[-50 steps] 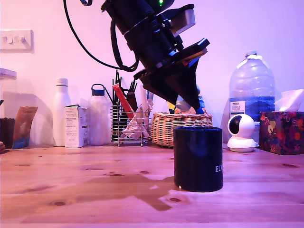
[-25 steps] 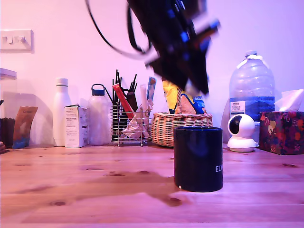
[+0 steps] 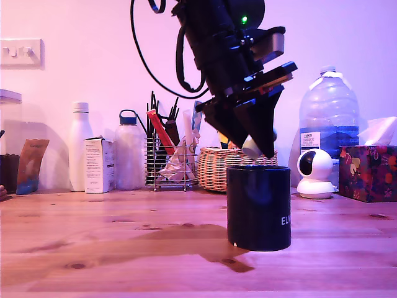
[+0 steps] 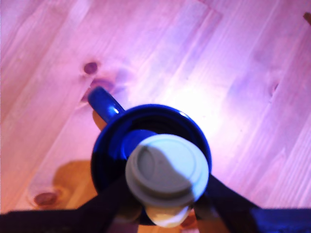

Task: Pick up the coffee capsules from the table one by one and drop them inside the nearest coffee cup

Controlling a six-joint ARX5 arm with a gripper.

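Observation:
The dark glossy coffee cup point(image 3: 258, 208) stands on the wooden table point(image 3: 124, 248), right of centre in the exterior view, with white letters near its base. My gripper point(image 3: 255, 149) hangs just above the cup's rim, shut on a pale cream coffee capsule point(image 3: 250, 146). In the wrist view the capsule point(image 4: 167, 170) sits between my dark fingers point(image 4: 112, 204), directly over the open mouth of the cup point(image 4: 109, 145), whose handle point(image 4: 103, 104) sticks out to one side. No other capsules show on the table point(image 4: 218, 58).
Along the back wall stand a wicker basket point(image 3: 214, 166), a wire rack of utensils point(image 3: 166, 162), a white bottle point(image 3: 80, 146), a carton point(image 3: 99, 165), a clear bottle point(image 3: 129, 155), a large water jug point(image 3: 329, 121), a white camera point(image 3: 315, 174) and a tissue box point(image 3: 367, 172).
The arm has shifted only slightly toward the exterior view's right, with the held capsule still just above the cup's mouth.

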